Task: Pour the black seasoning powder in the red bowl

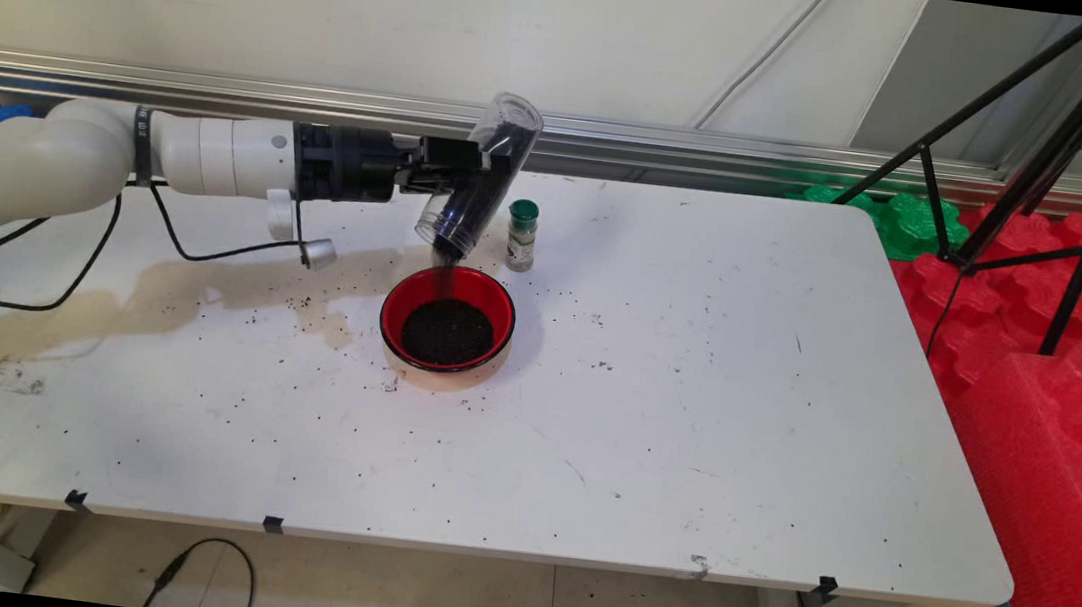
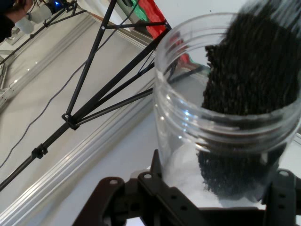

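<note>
Main view, pincer: the black pincer (image 1: 482, 175) reaches in from the left and is clamped round the middle of a clear plastic jar (image 1: 479, 176).
Main view, jar: a smooth see-through cylinder with a threaded neck, tipped mouth-down toward the near left, dark inside; it hangs above the far rim of the bowl.
Main view, granules: a thin stream of black granules (image 1: 446, 268) falls from the jar's mouth into the bowl.
Main view, bowl: a round bowl (image 1: 447, 319), glossy red inside with a dark rim, stands on the counter just below the jar and holds a matte black heap of the same grains.
Main view, spice bottle: a small upright glass spice bottle (image 1: 521, 235) with a green cap stands just right of the jar, beyond the bowl and apart from it.
Main view, counter: the white counter (image 1: 691, 410) is smooth, speckled with spilled black grains around the bowl, and bears the arm's brownish shadow on its left part.
Main view, surroundings: a black tripod (image 1: 1050, 146) stands at the far right over red and green foam blocks (image 1: 1051, 327).
Hand view, jar: the jar (image 2: 188, 141) fills the right side, its ridged neck and open rim clear, black granules (image 2: 254, 70) massed along one side.
Hand view, pincer: the black linkage (image 2: 155, 197) rises from the bottom edge against the jar's wall.
Hand view, behind: tripod legs (image 2: 108, 94) cross the left.
</note>
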Robot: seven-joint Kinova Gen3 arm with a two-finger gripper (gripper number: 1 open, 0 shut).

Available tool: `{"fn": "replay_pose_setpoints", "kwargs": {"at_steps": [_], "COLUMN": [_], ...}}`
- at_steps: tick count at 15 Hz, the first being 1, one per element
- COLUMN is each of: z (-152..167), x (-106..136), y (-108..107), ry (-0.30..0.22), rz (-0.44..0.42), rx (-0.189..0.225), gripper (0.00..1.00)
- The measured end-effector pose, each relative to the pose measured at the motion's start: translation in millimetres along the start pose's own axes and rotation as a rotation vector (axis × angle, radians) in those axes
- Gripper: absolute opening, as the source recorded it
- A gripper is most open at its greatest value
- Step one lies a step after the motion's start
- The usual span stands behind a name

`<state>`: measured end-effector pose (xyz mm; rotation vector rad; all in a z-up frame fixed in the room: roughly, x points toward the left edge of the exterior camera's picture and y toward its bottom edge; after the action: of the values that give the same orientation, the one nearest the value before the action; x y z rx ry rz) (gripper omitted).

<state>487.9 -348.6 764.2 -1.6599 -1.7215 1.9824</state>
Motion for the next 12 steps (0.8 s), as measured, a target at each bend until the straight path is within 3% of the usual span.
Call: {"fn": "replay_pose_setpoints", "kwargs": {"at_steps": [12], "z": [-4.1], "x": [-0.6], "y": [-0.5], "ry": [0.007], "rz": [0.042], "rx": [0.022], "gripper": [0.00]}}
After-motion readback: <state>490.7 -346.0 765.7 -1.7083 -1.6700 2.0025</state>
